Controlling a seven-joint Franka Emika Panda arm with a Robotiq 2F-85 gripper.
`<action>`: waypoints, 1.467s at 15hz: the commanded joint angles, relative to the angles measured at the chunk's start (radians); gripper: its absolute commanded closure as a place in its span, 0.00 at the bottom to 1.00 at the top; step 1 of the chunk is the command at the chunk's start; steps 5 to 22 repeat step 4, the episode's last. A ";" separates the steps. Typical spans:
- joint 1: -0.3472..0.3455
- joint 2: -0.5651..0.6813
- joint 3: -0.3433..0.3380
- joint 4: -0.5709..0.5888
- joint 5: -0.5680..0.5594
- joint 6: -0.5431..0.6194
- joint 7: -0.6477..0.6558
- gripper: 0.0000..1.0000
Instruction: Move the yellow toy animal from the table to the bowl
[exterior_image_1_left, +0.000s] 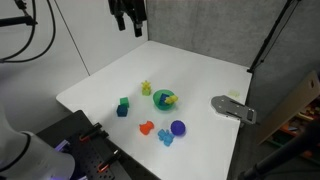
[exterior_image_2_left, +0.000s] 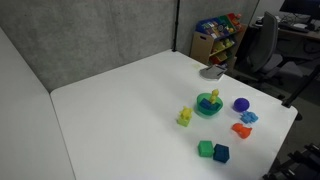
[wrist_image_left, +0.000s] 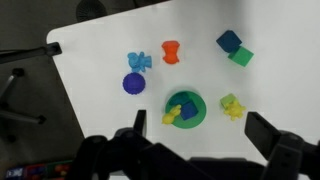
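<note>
The yellow toy animal (exterior_image_1_left: 170, 99) sits inside the bowl (exterior_image_1_left: 159, 103), against the rim, with a dark blue block beside it. The fingers (exterior_image_1_left: 137, 24) hang high above the far part of the white surface (exterior_image_1_left: 190, 65), well apart from the bowl. They are spread wide with nothing between them, and the wrist view shows the same: a dark finger at either side and the bowl with its toys far below in the gap. Just beside the bowl stands a paler yellow-green figure (exterior_image_1_left: 146, 88), not touching it. On that same side but farther from the bowl lie a green block (exterior_image_1_left: 124, 102) and a blue block (exterior_image_1_left: 122, 111), close together. Near the bowl, toward the front edge in an exterior view, rest a purple round object (exterior_image_1_left: 177, 127), a red toy (exterior_image_1_left: 147, 127) and a light blue toy (exterior_image_1_left: 165, 137) – the three make a loose cluster, all clear of the bowl. Well apart from the bowl, at the edge of the surface, lies a flat grey object (exterior_image_1_left: 233, 108).
</note>
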 joint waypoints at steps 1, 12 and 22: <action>-0.007 0.001 0.005 0.002 -0.013 -0.002 -0.002 0.00; -0.008 0.002 0.005 -0.002 -0.017 -0.002 -0.002 0.00; -0.008 0.002 0.005 -0.002 -0.017 -0.002 -0.002 0.00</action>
